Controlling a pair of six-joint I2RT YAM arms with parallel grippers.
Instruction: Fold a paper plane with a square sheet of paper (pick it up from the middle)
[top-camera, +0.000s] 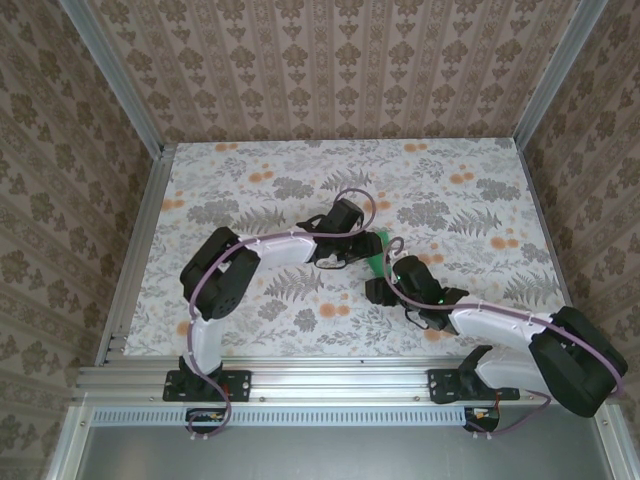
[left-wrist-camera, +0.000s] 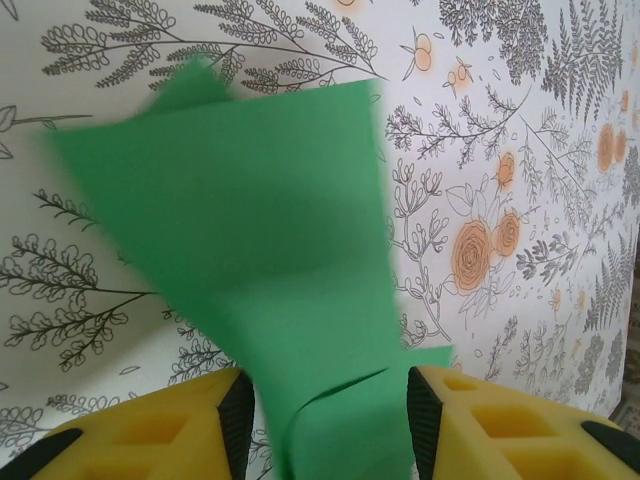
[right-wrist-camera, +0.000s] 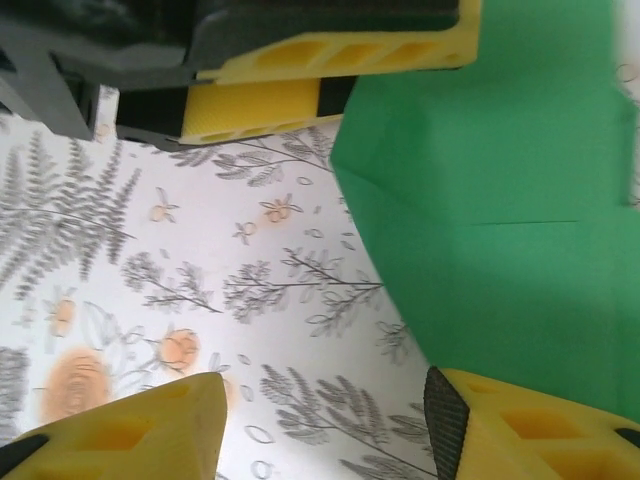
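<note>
1. Item: part-folded green paper (top-camera: 376, 255), one solid colour, creased. It is seen against the floral table (top-camera: 250, 170) around the middle, between the two grippers, which hide most of it from above.
2. Left gripper (top-camera: 362, 243): in the left wrist view its yellow fingers (left-wrist-camera: 225, 425) stand apart, with the paper's narrow end (left-wrist-camera: 260, 230) lying in the gap. Whether the tips hold the sheet between them or press it down cannot be told.
3. Right gripper (right-wrist-camera: 320, 420): jaws spread wide and gripping nothing. Its right-hand finger sits at the paper's near edge (right-wrist-camera: 500, 220), and the left gripper's finger (right-wrist-camera: 300, 85) is just beyond.
4. Hazards, as judged:
   - Whether the left gripper holds the sheet cannot be told, so any sideways motion could slide it or spring the creases open.
   - The right-hand finger may snag the paper's edge and drag it if the arm pulls away low.
   - The grippers are close together, so a careless approach risks contact between them.
5. Orientation: from above, the long axis runs far-right to near-left, slightly off the near-far line. The narrow end appears to lie toward the left gripper, and the broad end fans away from it. The paper's outline is smeared in the left wrist view, so no definite nose can be made out
</note>
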